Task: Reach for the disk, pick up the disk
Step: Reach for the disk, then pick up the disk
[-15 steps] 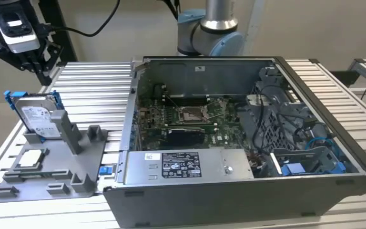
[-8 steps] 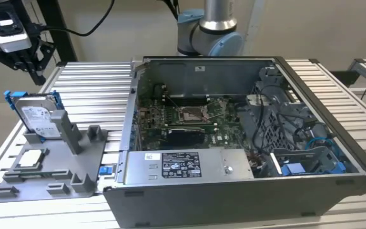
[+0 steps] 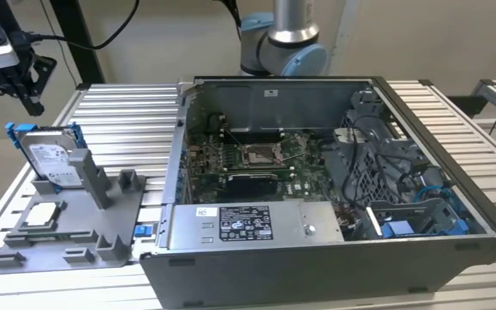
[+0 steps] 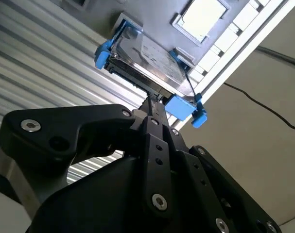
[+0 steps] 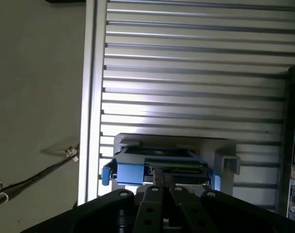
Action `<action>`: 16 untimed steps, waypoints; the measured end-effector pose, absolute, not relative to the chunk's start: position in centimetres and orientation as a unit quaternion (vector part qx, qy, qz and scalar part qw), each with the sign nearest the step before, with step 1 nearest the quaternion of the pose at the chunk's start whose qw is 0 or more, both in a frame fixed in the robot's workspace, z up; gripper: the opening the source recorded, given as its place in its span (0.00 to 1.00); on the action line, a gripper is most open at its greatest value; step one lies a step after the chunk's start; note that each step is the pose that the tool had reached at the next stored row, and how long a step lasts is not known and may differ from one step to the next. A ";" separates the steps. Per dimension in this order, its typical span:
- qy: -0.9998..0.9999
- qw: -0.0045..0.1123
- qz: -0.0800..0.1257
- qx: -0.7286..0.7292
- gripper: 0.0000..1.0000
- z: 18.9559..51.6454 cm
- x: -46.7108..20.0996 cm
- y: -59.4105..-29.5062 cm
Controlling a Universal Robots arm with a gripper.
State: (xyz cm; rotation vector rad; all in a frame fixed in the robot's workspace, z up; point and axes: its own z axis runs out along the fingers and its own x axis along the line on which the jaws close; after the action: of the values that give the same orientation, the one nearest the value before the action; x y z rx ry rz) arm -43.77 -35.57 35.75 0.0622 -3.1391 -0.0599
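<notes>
Silver disk point(image 3: 51, 158) upright in grey holder point(image 3: 75, 245), hand point(image 3: 31, 103) above, seemingly apart

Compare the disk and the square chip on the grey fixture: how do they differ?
The disk stands on edge in a slot; the chip lies flat. The disk is larger and carries blue side rails; the chip has none. Both are silver and sit on the grey fixture.
</notes>
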 end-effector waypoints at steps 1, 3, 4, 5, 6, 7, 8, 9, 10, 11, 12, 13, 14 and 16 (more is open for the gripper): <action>-1.000 0.001 -0.019 0.022 0.00 35.7 -44.0 -35.6; -0.999 0.001 -0.019 0.026 0.00 35.7 -44.5 -35.6; -0.999 0.001 -0.019 0.027 0.00 35.7 -44.7 -35.6; -0.999 0.001 -0.019 0.028 0.00 35.7 -45.0 -35.6; -0.999 0.001 -0.019 0.029 0.00 35.7 -45.3 -35.6; -0.999 0.001 -0.019 0.029 0.00 35.7 -45.7 -35.6; -0.999 0.001 -0.019 0.029 0.00 35.7 -46.0 -35.6; -0.999 0.001 -0.019 0.029 0.00 35.7 -46.2 -35.6; -0.999 0.001 -0.019 0.029 0.00 35.7 -46.4 -35.7; -0.999 0.001 -0.019 0.029 0.00 35.7 -46.5 -35.7; -0.999 0.001 -0.019 0.029 0.00 35.7 -46.7 -35.8; -0.999 0.001 -0.019 0.029 0.00 35.7 -46.8 -35.9; -0.999 0.001 -0.019 0.029 0.00 35.7 -46.9 -36.0; -0.999 0.001 -0.019 0.029 0.00 35.7 -47.0 -36.0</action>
State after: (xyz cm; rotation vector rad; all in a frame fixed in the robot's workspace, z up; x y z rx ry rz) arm -47.02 -36.05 35.70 0.0918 -3.1380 -0.0599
